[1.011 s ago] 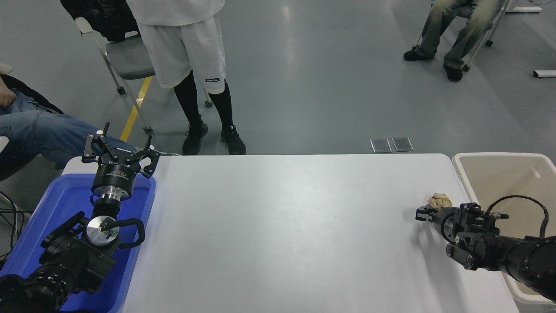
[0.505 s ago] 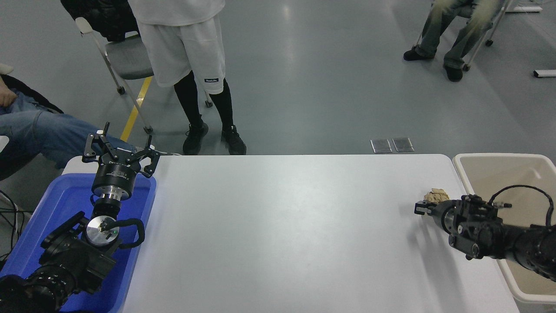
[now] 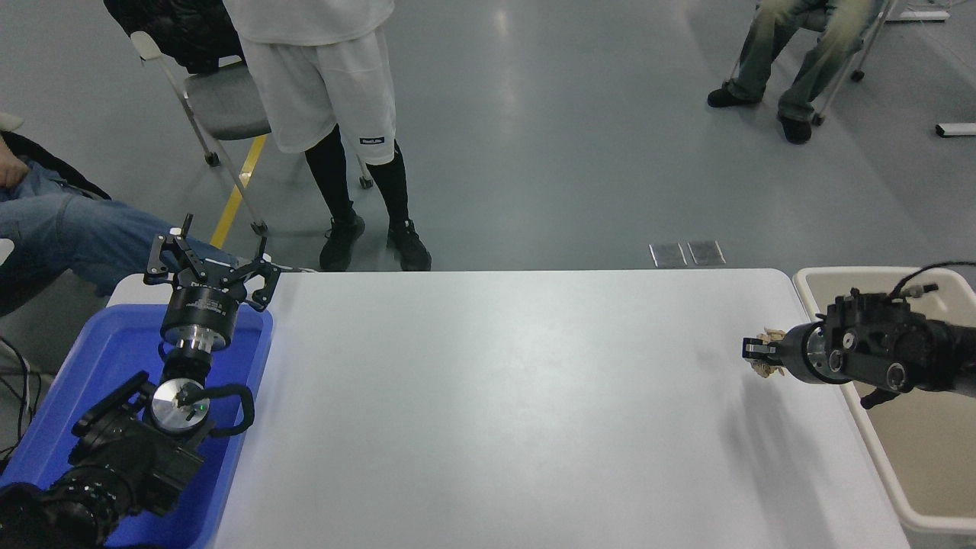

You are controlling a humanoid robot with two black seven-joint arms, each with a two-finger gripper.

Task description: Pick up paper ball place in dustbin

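Note:
The tan paper ball (image 3: 768, 369) is clamped in my right gripper (image 3: 762, 351), which is shut on it and holds it lifted above the white table (image 3: 496, 412) near its right edge. Only small bits of the wad show around the black fingers. The beige dustbin (image 3: 854, 427) stands just right of the table, partly under my right arm. My left gripper (image 3: 210, 267) is parked open at the lower left, over the far end of the blue tray (image 3: 99, 366).
A person in white shorts stands at the table's far side, left of centre. A seated person's legs in jeans are at the far left. A grey chair stands behind. Another seated person is at the top right.
My right gripper has risen with the paper ball off the table and the arm has swung up and right, towards the dustbin. The left arm has not moved.

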